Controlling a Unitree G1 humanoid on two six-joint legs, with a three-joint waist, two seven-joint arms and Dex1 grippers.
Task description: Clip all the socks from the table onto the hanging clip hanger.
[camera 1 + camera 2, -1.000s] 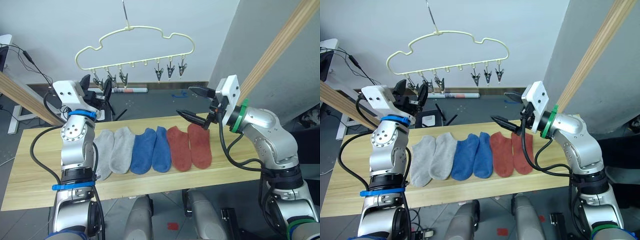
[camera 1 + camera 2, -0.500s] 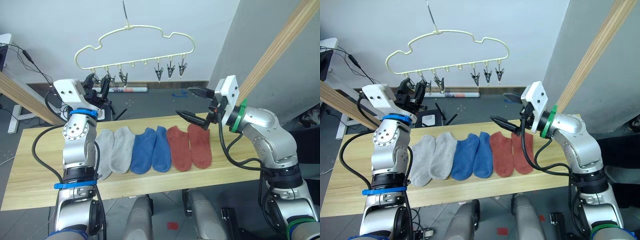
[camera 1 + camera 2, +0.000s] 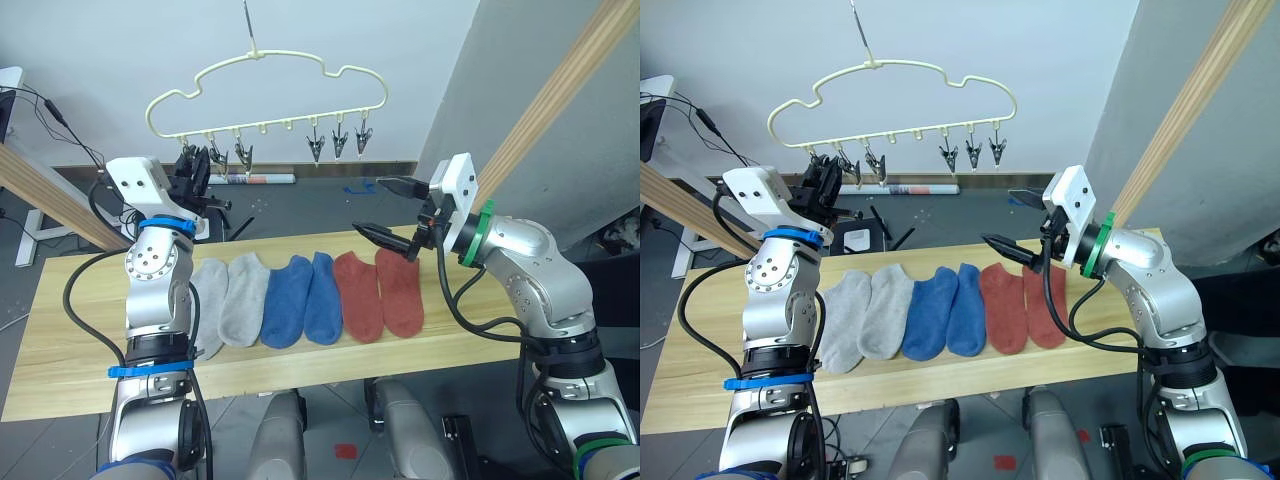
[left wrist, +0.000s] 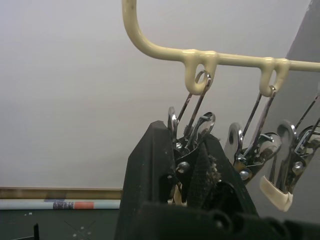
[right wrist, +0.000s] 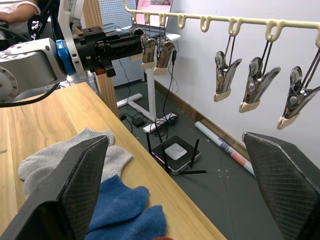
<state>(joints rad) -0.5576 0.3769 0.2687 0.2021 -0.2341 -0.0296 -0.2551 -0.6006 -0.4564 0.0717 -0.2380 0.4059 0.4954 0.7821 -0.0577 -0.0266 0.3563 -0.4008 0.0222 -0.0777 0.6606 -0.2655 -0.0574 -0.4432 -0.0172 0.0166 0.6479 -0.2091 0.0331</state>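
Left wrist view: left gripper [image 4: 187, 165] jaws pinch a clip [image 4: 192, 137]; right wrist view: right gripper [image 3: 385, 210] gapes.

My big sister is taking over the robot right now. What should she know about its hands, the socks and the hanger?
Left gripper: shut on the leftmost clip of the clip hanger.
Right gripper: open, holding nothing, above the table's far edge near the rust red socks.
Socks: all six lie side by side on the table, two light grey socks on the robot's left, two blue socks in the middle, rust red on the right.
Hanger: hangs behind and above the table; every clip is bare.
Done: no sock clipped.
Left: pick up and clip all six.
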